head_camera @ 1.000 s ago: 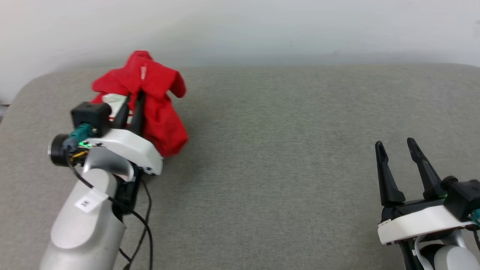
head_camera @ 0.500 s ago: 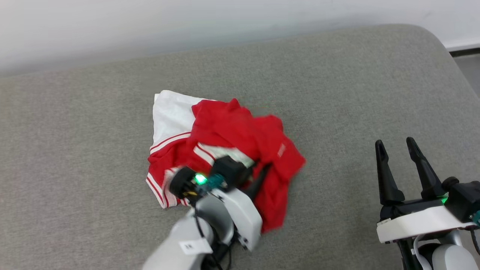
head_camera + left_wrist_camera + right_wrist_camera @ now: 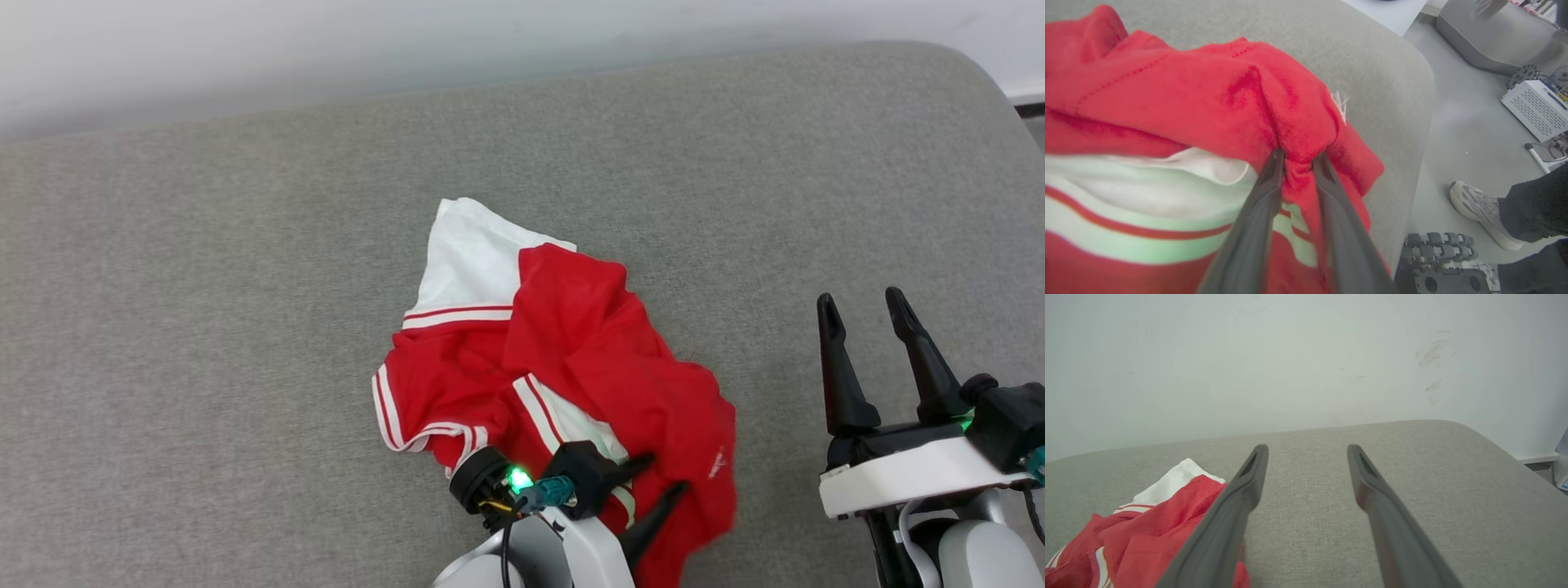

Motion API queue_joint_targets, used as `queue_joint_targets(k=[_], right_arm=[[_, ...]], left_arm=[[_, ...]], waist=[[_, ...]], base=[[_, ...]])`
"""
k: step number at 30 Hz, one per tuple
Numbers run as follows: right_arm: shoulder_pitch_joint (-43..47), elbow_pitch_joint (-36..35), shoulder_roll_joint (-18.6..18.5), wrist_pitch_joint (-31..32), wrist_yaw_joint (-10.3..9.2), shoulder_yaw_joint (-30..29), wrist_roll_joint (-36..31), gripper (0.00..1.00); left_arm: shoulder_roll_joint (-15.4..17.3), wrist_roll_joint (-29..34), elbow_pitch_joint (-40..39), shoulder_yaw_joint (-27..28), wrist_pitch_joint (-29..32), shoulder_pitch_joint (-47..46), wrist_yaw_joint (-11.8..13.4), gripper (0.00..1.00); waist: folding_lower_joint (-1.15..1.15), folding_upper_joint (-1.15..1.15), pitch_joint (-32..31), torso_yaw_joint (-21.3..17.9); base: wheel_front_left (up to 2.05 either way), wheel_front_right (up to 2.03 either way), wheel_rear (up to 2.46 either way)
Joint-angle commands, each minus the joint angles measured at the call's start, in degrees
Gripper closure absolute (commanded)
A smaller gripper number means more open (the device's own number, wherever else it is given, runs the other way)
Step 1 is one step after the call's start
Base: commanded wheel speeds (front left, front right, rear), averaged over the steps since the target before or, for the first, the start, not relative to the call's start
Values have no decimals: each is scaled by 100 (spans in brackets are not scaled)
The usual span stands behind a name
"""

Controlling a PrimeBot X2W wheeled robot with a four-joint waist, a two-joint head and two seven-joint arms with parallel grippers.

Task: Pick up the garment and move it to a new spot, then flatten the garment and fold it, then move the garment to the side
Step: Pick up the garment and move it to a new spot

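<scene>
Garment (image 3: 588, 343), crumpled red-and-white jersey on coarse grey cushion (image 3: 204, 327), pinched by left fingers (image 3: 1257, 212); right fingers (image 3: 841, 392) spread.

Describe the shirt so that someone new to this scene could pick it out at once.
A wide grey cloth-covered surface lies below a pale wall. Near its front edge, at the left tool, lies the shirt in a crumpled heap. It is the only red thing there, with a white sleeve and red-and-white striped trim.
</scene>
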Motion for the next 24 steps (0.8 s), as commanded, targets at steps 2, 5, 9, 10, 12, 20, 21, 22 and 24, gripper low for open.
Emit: queue_joint_targets(k=[2,5,9,10,12,20,21,22,24], right_arm=[[-12,21,8,24,-4,-18,-48,0],[82,15,9,77,-4,-29,-91,0],[178,-46,8,179,-4,-35,-139,0],[220,-55,9,201,-4,-40,-143,0],[262,-62,8,256,-4,-46,-174,0],[482,-120,9,439,-4,-76,-162,0],[513,-122,8,439,-4,-87,-164,0],[549,-122,8,463,-4,-84,-169,0],[614,-117,8,497,-4,-90,-158,0]], left_arm=[[-23,-17,-84,28,-182,-85,-9,0],[-53,9,-205,99,-497,-112,39,0],[-60,-24,-383,325,-935,-65,228,0],[-58,-58,-427,411,-1029,-38,286,0],[4,-55,-472,576,-1192,5,450,0],[317,-67,-522,1286,-1537,228,1132,0],[368,-80,-516,1393,-1574,266,1211,0],[426,-96,-493,1489,-1585,316,1287,0],[535,-138,-478,1687,-1625,426,1419,0]], waist=[[-1,0,-130,129],[-1,0,-300,268],[-1,0,-525,449],[-1,0,-575,491],[-1,0,-657,565],[-1,0,-913,856],[-1,0,-943,884],[-1,0,-977,910],[-1,0,-1043,954]], base=[[0,0,0],[0,0,0],[0,0,0],[0,0,0],[0,0,0],[0,0,0],[0,0,0],[0,0,0],[0,0,0]])
